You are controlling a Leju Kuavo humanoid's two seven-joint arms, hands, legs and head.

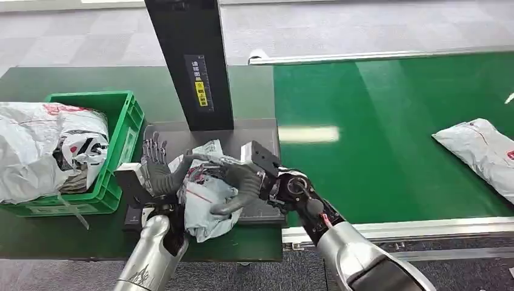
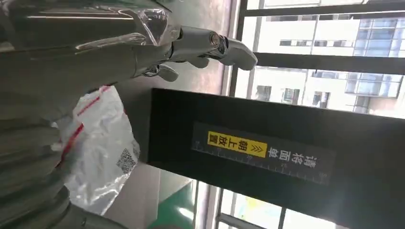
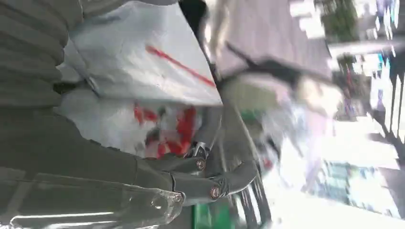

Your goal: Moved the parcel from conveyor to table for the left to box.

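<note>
Black upright post [image 1: 189, 60] with yellow label [image 1: 200, 94]; grey carpet floor [image 1: 73, 42]

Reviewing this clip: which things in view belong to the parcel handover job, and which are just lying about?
Belongs to the job:
- parcel on the dark table, gripped by the right hand
- left hand, fingers spread, against the parcel
- green crate holding bagged parcels
- green conveyor

Just lying about:
- second parcel on the conveyor
- black post with yellow label

Parcel-sorting station, green conveyor [image 1: 388, 139], crate [image 1: 124, 130]
</note>
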